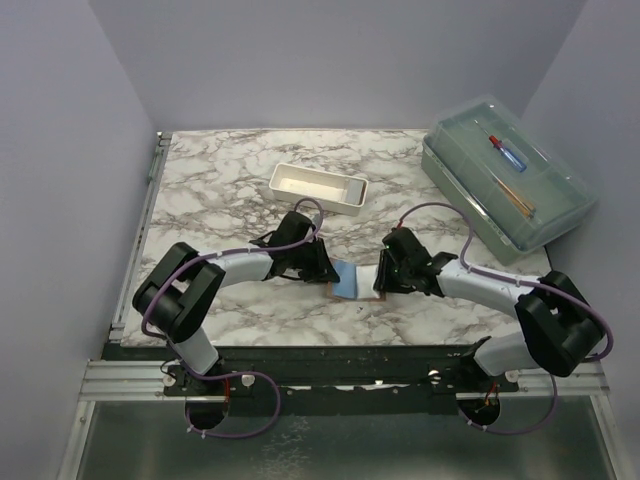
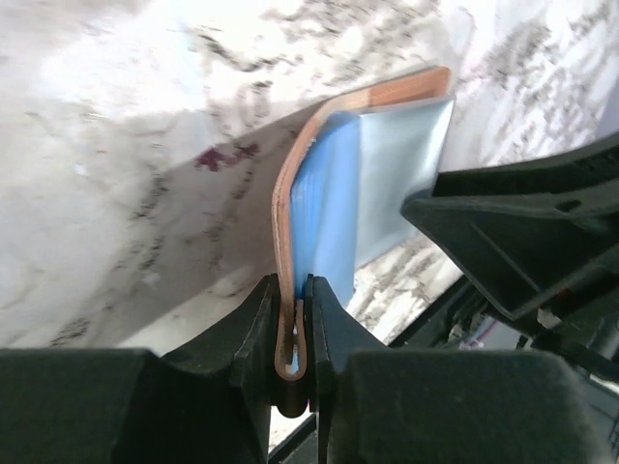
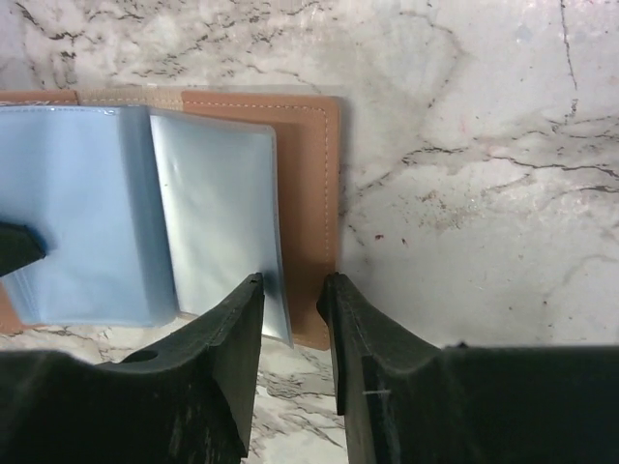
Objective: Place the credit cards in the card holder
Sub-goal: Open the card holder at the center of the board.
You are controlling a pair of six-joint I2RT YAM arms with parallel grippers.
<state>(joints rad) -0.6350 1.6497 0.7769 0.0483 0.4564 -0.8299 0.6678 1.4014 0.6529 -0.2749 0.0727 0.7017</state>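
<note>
The card holder (image 1: 352,280) lies open on the marble between my two grippers, tan cover down, blue sleeves up. My left gripper (image 2: 293,324) is shut on the tan edge of the card holder (image 2: 290,184), which curls upward from the pinch. My right gripper (image 3: 290,282) stands open just above the card holder's (image 3: 308,164) right half, with nothing pinched. A pale whitish-blue flat sheet (image 3: 218,208) lies on that half beside the blue sleeves (image 3: 77,213). Whether it is one of the credit cards or a sleeve I cannot tell.
A white rectangular tray (image 1: 318,188) sits behind the card holder. A large clear lidded box (image 1: 505,182) with pens inside stands at the back right. Lilac walls close in the table on the left, back and right.
</note>
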